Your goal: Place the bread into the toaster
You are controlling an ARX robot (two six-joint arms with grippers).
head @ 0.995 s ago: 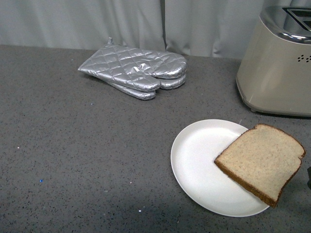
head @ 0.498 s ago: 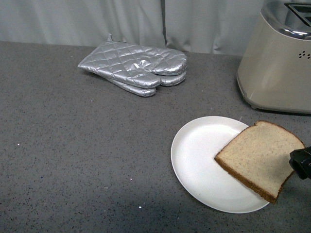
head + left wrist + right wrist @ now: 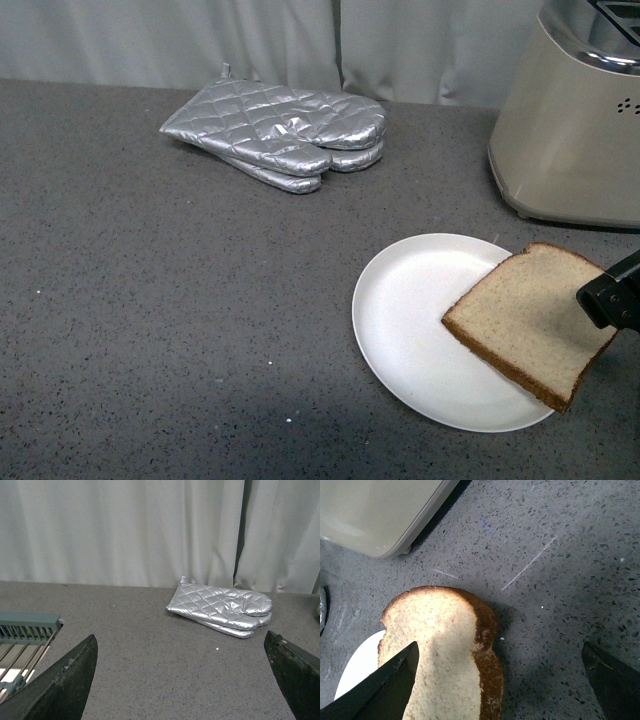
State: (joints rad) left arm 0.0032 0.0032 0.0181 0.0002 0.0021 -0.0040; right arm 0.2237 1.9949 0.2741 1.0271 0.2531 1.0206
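On the grey speckled bench (image 3: pixel 150 300), near its right side, the bread (image 3: pixel 520 322) lies half on a white plate (image 3: pixel 410 320), its crusted far edge hanging past the rim toward the toaster (image 3: pixel 570 130), which stands just behind and apart from it. The right end effector (image 3: pixel 500 652) hangs over the slice with its jaws spread wide, one finger above the crumb and the other out over bare bench beyond the crust; it grips nothing, and whether it touches the bread cannot be told. The left end effector (image 3: pixel 180 636) is also wide open and empty, facing a pair of silver quilted oven mitts (image 3: pixel 280 135) stacked near the curtain.
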